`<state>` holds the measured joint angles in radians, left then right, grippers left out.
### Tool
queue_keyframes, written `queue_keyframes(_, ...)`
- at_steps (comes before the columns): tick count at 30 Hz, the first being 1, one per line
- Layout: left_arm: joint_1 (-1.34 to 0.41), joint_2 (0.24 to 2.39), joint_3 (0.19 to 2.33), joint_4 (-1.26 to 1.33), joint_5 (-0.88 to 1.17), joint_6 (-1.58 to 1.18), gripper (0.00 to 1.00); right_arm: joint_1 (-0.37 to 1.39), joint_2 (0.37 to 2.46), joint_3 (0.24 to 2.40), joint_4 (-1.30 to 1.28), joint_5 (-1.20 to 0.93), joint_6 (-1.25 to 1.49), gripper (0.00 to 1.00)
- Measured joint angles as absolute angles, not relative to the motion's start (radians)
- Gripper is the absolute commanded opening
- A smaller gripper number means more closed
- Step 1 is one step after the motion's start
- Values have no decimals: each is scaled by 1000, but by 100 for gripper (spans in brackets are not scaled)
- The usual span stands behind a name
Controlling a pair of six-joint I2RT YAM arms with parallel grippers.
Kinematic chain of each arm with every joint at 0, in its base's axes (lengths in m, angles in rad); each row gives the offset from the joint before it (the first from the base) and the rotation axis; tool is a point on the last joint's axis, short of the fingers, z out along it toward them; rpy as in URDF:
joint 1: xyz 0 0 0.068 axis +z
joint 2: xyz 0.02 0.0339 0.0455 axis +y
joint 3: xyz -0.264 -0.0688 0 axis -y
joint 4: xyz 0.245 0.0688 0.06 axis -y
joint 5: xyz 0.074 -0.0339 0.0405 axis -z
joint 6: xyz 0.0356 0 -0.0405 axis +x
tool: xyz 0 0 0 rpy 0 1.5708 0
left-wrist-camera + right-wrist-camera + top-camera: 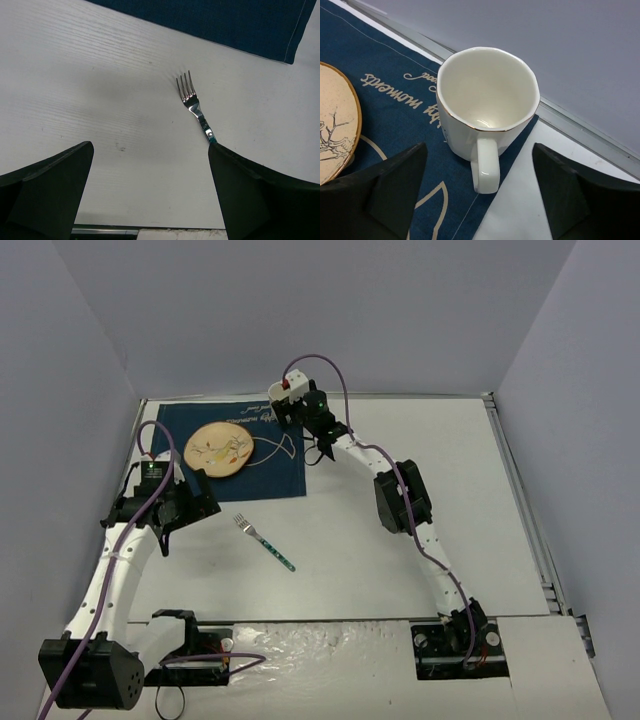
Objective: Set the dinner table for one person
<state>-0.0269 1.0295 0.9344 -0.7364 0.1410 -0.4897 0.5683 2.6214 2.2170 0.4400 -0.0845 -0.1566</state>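
The right gripper (479, 150) is parted, nothing gripped. A straight lift clear of the white mug (487, 107) handle is advised, unbrushed. The left gripper (150, 145) is spread wide, empty.

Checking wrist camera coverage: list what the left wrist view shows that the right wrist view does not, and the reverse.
Left wrist only: a fork lying on the bare dinner table, tines toward the mat. Right wrist only: an empty white mug upright on the mat's corner, and the edge of a tan plate. Both: the dark blue mat, the table, and an open, empty hand, the left hand and the right hand.
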Motion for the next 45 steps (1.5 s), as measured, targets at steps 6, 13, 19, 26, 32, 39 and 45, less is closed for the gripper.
queue_keyframes(6, -33, 1028, 934, -747, 132, -549, 97, 563, 2483, 2014, 467, -65, -150, 100)
queue_keyframes(13, -138, 1019, 884, -761, 81, -679, 97, 554, 2100, 1638, 466, 20, -127, 100)
queue_keyframes(19, -305, 1030, 818, -742, 15, -831, 97, 539, 1762, 1374, 446, 133, -43, 100)
queue_keyframes(26, -522, 1139, 793, -663, -79, -1033, 96, 510, 1511, 1047, 352, 216, 83, 100)
queue_keyframes(32, -666, 1324, 804, -595, -158, -1187, 89, 498, 1291, 829, 247, 242, 147, 100)
queue_keyframes(39, -732, 1483, 829, -551, -196, -1317, 72, 496, 1074, 726, 192, 248, 181, 100)
queue_keyframes(45, -738, 1519, 847, -546, -226, -1366, 56, 491, 984, 670, 155, 247, 188, 100)
